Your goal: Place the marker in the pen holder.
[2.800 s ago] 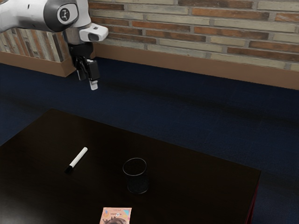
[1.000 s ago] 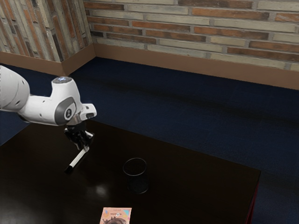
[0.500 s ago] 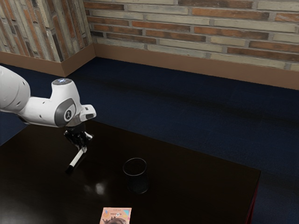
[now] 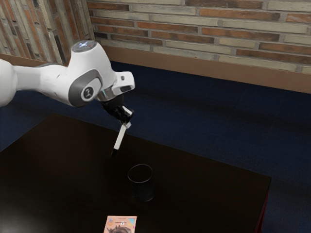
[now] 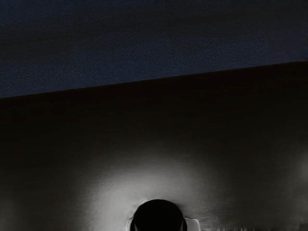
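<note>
The gripper (image 4: 127, 125) pinches the marker (image 4: 118, 139) up in the air, black end (image 4: 114, 152) down – likely so it can drop in. In the exterior view, the pen holder (image 4: 142, 189) sits at the marker's five o'clock.

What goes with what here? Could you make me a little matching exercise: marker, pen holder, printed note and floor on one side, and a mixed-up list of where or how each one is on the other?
Things:
1. Marker
2. Pen holder
3. Printed note
4. Floor

Places, colours and states:
A. Lying flat on the table
B. Dark blue
C. Held by the fingers, black end pointing down
D. Standing upright, round rim at the top

Right pairs: 1-C, 2-D, 3-A, 4-B
</note>
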Action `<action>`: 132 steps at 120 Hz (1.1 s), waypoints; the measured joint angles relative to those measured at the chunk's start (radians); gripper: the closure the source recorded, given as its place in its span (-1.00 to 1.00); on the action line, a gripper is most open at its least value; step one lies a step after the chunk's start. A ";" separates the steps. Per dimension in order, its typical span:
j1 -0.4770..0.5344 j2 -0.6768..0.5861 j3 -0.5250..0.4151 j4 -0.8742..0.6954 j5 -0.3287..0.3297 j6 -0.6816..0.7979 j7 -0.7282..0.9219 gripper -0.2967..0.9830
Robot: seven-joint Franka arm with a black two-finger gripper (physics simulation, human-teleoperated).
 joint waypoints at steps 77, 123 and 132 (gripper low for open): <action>-0.103 0.145 -0.037 0.076 -0.033 -0.017 -0.061 0.66; -0.096 0.089 -0.076 -0.002 -0.058 -0.049 -0.061 0.04; -0.092 0.046 -0.059 0.089 -0.060 -0.144 -0.042 -0.13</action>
